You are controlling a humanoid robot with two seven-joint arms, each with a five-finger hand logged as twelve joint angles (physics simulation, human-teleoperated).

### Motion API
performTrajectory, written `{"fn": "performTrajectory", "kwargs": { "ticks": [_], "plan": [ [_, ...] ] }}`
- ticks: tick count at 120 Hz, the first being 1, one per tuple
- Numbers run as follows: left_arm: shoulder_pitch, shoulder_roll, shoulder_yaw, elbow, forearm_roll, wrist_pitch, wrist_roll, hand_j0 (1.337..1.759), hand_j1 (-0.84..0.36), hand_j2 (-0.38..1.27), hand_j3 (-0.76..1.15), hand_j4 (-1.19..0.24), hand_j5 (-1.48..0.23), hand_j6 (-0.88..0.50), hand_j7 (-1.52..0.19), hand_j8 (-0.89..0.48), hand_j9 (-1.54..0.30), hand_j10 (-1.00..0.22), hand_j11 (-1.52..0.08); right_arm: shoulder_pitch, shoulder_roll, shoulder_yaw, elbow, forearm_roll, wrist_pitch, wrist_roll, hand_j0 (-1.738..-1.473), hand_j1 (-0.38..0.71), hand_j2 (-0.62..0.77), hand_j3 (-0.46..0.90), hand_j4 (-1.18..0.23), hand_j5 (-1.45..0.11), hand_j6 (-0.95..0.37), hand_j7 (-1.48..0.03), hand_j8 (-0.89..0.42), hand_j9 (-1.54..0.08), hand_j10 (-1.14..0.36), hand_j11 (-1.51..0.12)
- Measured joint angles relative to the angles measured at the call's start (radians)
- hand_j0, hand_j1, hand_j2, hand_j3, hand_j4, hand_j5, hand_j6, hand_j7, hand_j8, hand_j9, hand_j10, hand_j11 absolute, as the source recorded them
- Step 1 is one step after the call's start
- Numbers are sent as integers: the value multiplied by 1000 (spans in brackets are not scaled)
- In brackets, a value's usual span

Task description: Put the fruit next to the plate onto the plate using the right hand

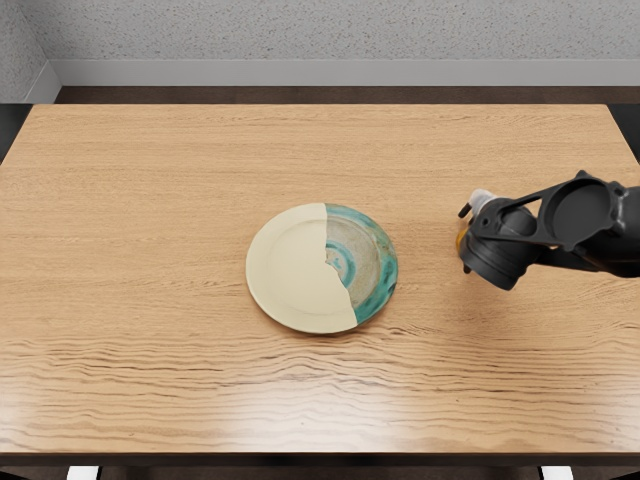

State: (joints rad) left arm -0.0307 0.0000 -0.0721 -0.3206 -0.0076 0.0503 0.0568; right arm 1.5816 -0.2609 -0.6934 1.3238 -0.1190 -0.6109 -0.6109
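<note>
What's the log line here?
right hand at fruit | fruit mostly hidden, right of plate, not on it | left arm out of view

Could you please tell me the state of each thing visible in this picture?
Plate: flat on the table, no fruit on it.
Fruit: right of the plate, apart from it, mostly hidden by the right hand.
Right hand: at the fruit; whether it grasps it cannot be told.

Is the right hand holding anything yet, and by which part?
Cannot tell. The right hand covers an orange sliver, likely the fruit, to the right of the plate; any contact is hidden from the head view.
</note>
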Motion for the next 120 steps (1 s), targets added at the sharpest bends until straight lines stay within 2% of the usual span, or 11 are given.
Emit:
{"fn": "performTrajectory", "kwargs": {
  "ticks": [18,29,35,48,71,99,120],
  "plan": [
    [0,0,0,0,0,0,0,1658,346,0,0,-2,-3,-2,-3,-2,-3,-2,-3,0,0,0,0,1,0,0,-1658,69,-69,0,-349,-454,-350,-454,-350,-454,-350,-454],
    [0,0,0,0,0,0,0,1658,346,0,0,-2,-3,-2,-3,-2,-3,-2,-3,-2,-4,4,0,0,0,0,-1658,250,-71,0,-508,-661,-509,-661,-504,-662,-508,-661],
    [0,0,0,0,0,0,0,1658,346,0,0,-2,-3,-2,-3,-2,-3,-2,-3,-4,-7,7,1,-1,1,-1,-1654,285,-8,-1,-581,-773,-482,-764,-409,-770,-573,-769],
    [0,0,0,0,0,0,0,1658,346,0,0,-2,-3,-2,-3,-2,-3,-2,-3,-7,-15,11,1,-5,4,-2,-1650,314,148,1,-691,-937,-472,-916,-365,-937,-553,-941],
    [0,0,0,0,0,0,0,1658,346,1,0,-2,-3,-2,-3,-2,-3,-2,-4,-7,-22,14,2,-3,10,0,-1648,333,171,3,-755,-1138,-365,-1049,-272,-1131,-464,-1135],
    [0,0,0,0,0,0,0,1658,346,1,0,-2,-3,-2,-3,-2,-3,-2,-4,-4,-62,126,1,4,10,1,-1652,412,311,2,-774,-1259,-295,-1107,-172,-1224,-402,-1203],
    [0,0,0,0,0,0,0,1658,346,1,0,-2,-3,-2,-3,-2,-3,-2,-4,5,-15,261,-1,2,17,2,-1656,419,319,3,-780,-1294,-280,-1123,-173,-1250,-403,-1232]
  ]
}}
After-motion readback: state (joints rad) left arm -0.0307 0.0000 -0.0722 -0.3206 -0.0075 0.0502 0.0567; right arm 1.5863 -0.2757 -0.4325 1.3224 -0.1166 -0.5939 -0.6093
